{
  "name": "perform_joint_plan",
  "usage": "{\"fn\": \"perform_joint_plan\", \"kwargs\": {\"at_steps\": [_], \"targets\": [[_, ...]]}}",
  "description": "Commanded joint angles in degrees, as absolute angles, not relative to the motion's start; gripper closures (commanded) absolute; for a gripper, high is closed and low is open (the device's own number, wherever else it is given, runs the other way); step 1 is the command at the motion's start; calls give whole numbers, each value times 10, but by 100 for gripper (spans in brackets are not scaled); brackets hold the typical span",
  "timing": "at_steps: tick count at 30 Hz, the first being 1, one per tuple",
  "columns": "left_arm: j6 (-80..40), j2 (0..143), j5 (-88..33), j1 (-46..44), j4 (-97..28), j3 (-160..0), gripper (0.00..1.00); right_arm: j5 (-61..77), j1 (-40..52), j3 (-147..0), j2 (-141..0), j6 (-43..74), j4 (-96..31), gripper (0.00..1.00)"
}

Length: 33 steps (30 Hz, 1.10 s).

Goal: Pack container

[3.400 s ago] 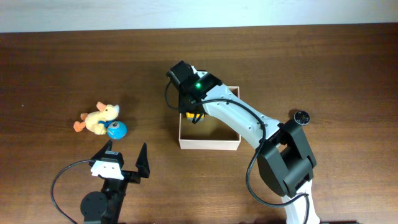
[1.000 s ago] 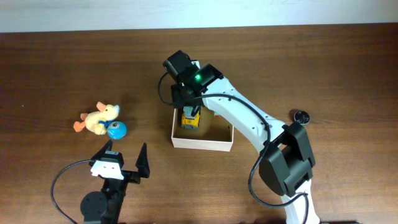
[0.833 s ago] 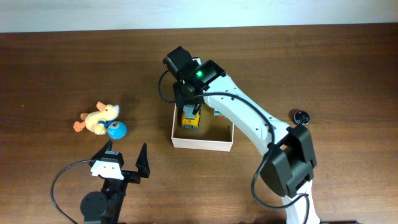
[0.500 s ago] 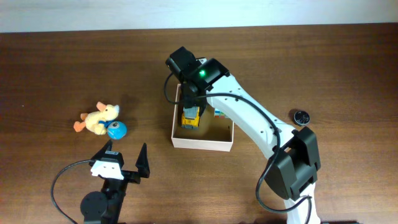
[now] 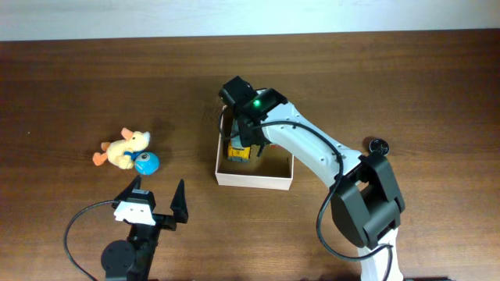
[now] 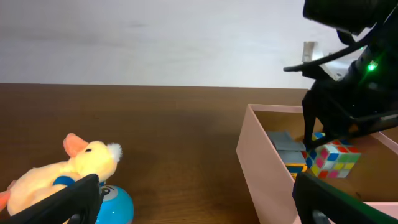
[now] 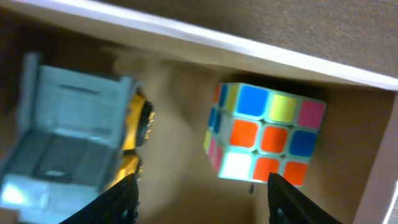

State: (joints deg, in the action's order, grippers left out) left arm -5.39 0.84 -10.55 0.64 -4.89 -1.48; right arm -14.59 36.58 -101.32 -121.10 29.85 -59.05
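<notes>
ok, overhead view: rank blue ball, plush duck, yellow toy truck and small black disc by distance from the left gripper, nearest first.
From the left gripper:
1. blue ball, just ahead of it
2. plush duck, beside the ball, farther out
3. yellow toy truck, inside the container
4. small black disc, far off, beyond the container

Soft, even light falls from above; overhead, the dark table (image 5: 70,86) carries only faint shadows, and a green lamp (image 5: 255,102) glows just behind the right jaws. From the left wrist, the pale wall (image 6: 155,37) beyond the jaws is bright, while the near fingers (image 6: 56,202) are dark and unfocused. From the right wrist, the toy truck (image 7: 68,143) left of the jaws is smeared; the cube (image 7: 264,134) ahead is sharper.
</notes>
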Motion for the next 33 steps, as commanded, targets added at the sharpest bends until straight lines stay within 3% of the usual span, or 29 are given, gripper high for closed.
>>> {"fn": "perform_joint_plan", "kwargs": {"at_steps": [1,16,33], "targets": [[-43,3,-112,4,-48,-11,1,-162,354,-992,-1194,305,-570,40],[-43,3,-112,4,-48,-11,1,-135,352,-924,-1194,304,-466,41],[-43,3,-112,4,-48,-11,1,-94,353,-924,-1194,287,-443,41]]}}
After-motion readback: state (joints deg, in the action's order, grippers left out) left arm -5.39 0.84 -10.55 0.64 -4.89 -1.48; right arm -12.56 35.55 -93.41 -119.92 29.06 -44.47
